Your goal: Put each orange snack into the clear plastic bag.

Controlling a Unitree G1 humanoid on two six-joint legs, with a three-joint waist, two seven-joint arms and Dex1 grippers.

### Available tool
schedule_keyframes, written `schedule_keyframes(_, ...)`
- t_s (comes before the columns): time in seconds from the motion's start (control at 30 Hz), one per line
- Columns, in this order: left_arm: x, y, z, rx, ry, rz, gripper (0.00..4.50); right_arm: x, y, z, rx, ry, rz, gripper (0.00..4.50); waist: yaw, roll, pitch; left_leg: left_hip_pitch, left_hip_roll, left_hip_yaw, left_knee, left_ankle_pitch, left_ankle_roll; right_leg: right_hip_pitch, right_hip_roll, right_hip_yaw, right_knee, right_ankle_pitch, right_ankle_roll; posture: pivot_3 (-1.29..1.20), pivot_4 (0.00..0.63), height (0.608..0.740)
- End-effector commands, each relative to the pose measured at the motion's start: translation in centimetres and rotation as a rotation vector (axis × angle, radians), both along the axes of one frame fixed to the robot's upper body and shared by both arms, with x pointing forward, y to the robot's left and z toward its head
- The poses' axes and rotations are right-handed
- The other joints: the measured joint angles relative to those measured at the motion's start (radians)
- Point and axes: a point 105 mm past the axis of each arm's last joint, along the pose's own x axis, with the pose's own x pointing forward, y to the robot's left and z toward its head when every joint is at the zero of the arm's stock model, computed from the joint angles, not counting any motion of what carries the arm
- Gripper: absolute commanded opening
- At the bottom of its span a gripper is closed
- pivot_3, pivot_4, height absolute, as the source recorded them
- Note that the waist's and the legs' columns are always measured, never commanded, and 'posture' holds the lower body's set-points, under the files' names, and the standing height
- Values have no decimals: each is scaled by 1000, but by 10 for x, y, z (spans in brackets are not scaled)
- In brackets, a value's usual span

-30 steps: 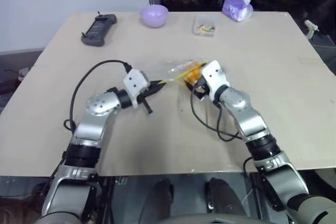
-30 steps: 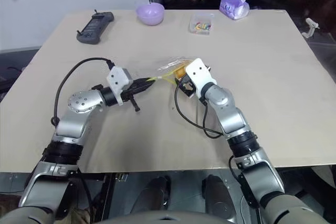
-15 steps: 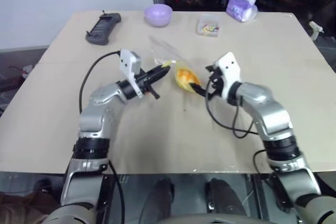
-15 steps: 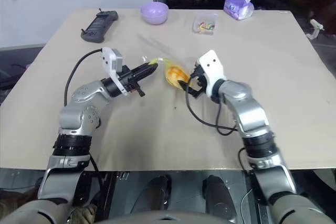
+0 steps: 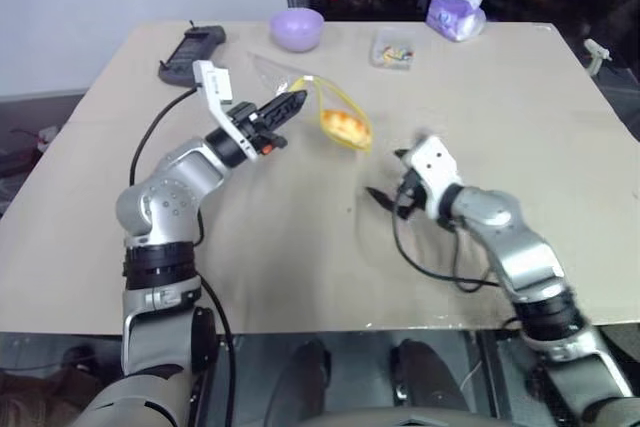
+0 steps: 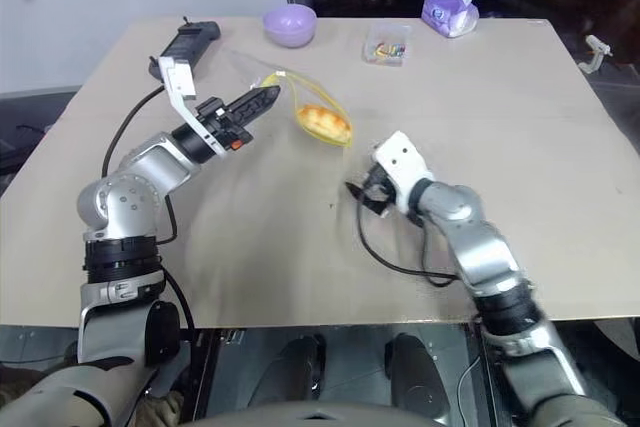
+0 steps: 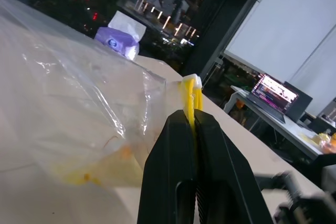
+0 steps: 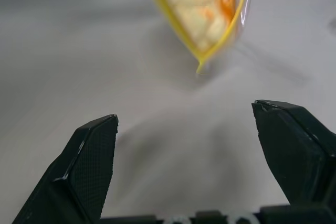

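Toward the far half of the table (image 5: 560, 147), short of the far edge and near its midline, the bag (image 5: 322, 107) hangs clear of the surface with the snack (image 5: 343, 126) inside it, settled at its low end. The bag's long axis slopes down from my left gripper (image 5: 292, 102) toward my right side. The left gripper is fully closed on the yellow strip at the bag's upper edge and carries the whole load. My right gripper (image 5: 384, 196) sits low, nearer the table's near edge, its fingers spread wide with nothing between them. The bag lies beyond it and above, well apart. The left arm is thus the only one in contact; any sealing or set-down turns on that one pinch.

The snack is a rounded golden-orange bun with a grid pattern, seen through crinkled clear film. The yellow strip loops around the bag's mouth.

Along the far edge stand a lilac bowl (image 5: 297, 29), a small clear box (image 5: 391, 48) and a tissue pack (image 5: 455, 13); a black handset (image 5: 189, 49) lies toward the far left corner.
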Motion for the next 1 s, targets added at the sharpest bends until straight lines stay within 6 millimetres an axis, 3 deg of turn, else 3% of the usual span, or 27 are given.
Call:
schedule_keyframes(0.03, -8, 1, 25, -20, -85, -6, 0, 16, 7, 9, 73, -4, -89, 4440, 2, 0, 0, 0, 0, 0, 0, 0, 0, 0, 0, 0, 0, 0, 0, 0, 150, 718)
schedule_keyframes(0.2, -10, 0, 26, -26, -85, -3, 0, 37, 7, 11, 107, -27, -169, 4440, 5, 0, 0, 0, -1, 0, 0, 1, -1, 0, -1, 0, -1, 0, 0, 0, 150, 718)
schedule_keyframes(0.6, -10, -2, 26, -42, -83, 0, 0, 48, 16, 19, 152, -47, -167, 4440, -1, 0, 0, 0, -1, 0, -1, 0, 0, 0, 0, 0, -1, 0, 0, 0, 150, 718)
schedule_keyframes(0.73, -11, -3, 25, -37, -81, -5, 0, 49, 17, 25, 174, -56, -164, 3100, -1, 0, 0, 0, -1, 0, -1, 0, 0, 0, -1, 0, -1, 0, 0, 0, 150, 718)
schedule_keyframes(0.93, -11, -4, 23, -30, -79, -10, 0, 48, 18, 31, 192, -62, -156, 92, -1, 0, 0, 0, -1, 0, -1, 0, 0, 0, -1, 0, -1, 0, 0, 0, 150, 718)
schedule_keyframes(1.0, -12, -4, 22, -30, -78, -14, 0, 47, 19, 32, 197, -60, -150, 34, -1, 0, 0, 0, -1, 0, 0, 0, 0, 0, -1, 0, -1, 0, 0, 0, 150, 718)
